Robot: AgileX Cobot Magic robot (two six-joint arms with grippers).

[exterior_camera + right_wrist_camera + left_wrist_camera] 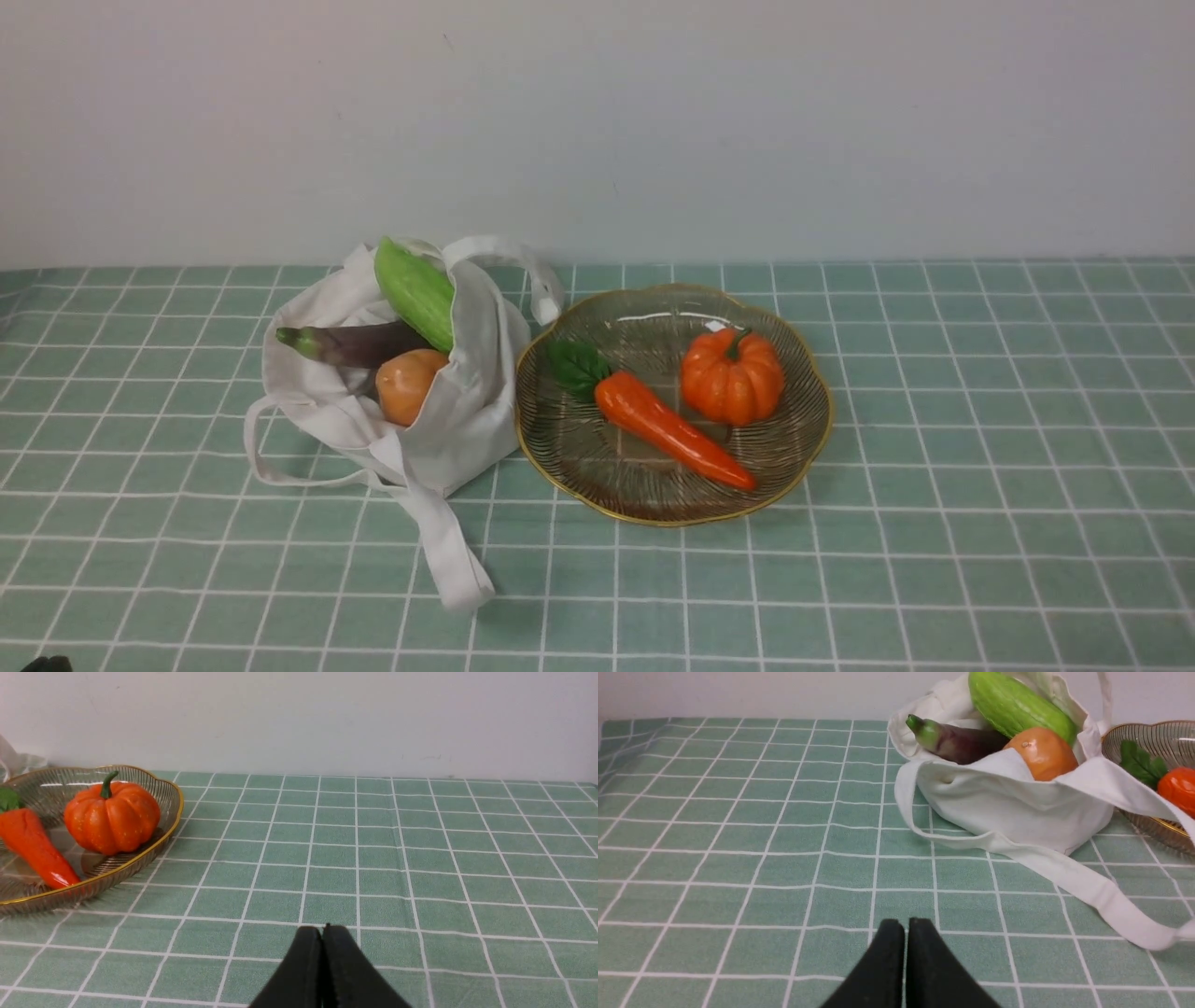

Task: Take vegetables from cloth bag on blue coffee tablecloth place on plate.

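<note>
A cloth bag slumps open on the checked tablecloth, its rim touching a gold-edged glass plate to its right. Three toy vegetables sit in the bag's mouth: a green gourd at the back, a purple eggplant pointing left, and a tan potato nearest the camera. On the plate lie a carrot (leafy top toward the bag) and, just beside it, an orange pumpkin. The left jaws are pressed together and hold nothing, low over bare cloth well short of the bag. The right jaws are likewise closed and empty, apart from the plate.
</note>
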